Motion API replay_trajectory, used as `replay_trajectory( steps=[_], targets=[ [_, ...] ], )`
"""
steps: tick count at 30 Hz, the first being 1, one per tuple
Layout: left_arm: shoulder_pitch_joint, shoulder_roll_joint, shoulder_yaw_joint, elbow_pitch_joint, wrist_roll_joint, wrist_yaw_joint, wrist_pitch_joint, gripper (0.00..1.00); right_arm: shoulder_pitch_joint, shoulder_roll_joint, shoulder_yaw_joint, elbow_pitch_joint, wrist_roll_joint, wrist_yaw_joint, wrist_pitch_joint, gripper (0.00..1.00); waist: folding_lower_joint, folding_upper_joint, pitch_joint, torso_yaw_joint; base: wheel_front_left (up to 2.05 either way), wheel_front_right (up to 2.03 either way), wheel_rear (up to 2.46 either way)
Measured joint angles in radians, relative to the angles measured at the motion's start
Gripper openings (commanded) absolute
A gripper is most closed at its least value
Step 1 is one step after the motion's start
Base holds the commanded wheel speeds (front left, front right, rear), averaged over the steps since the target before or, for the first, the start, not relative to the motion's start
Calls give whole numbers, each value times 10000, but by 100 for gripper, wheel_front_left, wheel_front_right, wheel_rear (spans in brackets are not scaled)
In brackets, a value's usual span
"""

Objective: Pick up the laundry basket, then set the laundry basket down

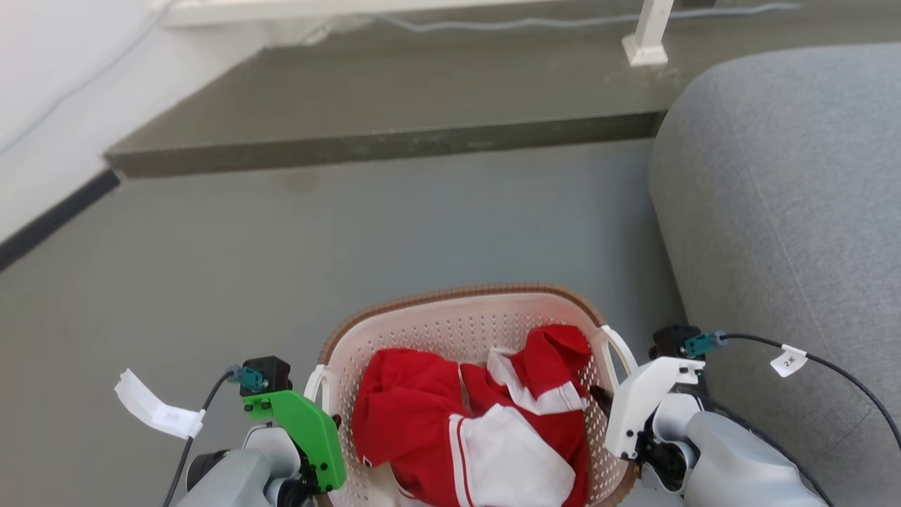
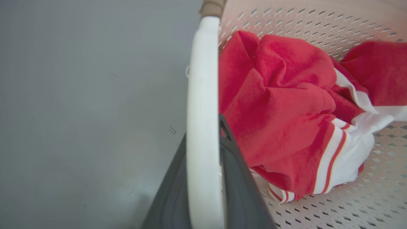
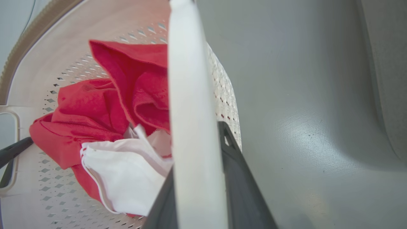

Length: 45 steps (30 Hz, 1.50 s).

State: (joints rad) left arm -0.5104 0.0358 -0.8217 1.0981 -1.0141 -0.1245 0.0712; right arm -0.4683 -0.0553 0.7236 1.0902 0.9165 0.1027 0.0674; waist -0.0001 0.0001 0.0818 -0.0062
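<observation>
Laundry basket (image 1: 436,331), cream-white perforated plastic with a brown woven-look rim, sits at the bottom centre of the head view, on or just over the grey floor (image 1: 281,246); contact cannot be told. Its mouth faces up and its handle-to-handle axis runs straight across the frame. The near end is cut by the bottom edge, so whether that axis is the longer one cannot be told. At lower left, the left gripper (image 2: 203,127), under a green plastic mount (image 1: 306,429), has its 2 dark fingers clamped either side of the white left loop handle (image 1: 314,384). A crumpled red and white garment (image 1: 422,415) lies inside. At lower right, the right gripper (image 3: 198,143) clamps the white right loop handle (image 1: 623,348) likewise. A grey fabric sofa (image 1: 788,211) stands along the right edge, near the basket.
</observation>
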Motion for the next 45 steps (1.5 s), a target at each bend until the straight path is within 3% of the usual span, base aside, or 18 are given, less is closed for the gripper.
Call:
replay_trajectory(
  steps=[11,45],
  targets=[
    [66,-15,-107,111,-125,0,173,0,72,-12,232,-4,184,-4,142,0,0,0,-685,-91,0,0,0],
    [66,-15,-255,238,-303,0,261,0,62,-19,767,82,713,-77,167,0,0,0,-698,-143,0,0,0]
  ],
)
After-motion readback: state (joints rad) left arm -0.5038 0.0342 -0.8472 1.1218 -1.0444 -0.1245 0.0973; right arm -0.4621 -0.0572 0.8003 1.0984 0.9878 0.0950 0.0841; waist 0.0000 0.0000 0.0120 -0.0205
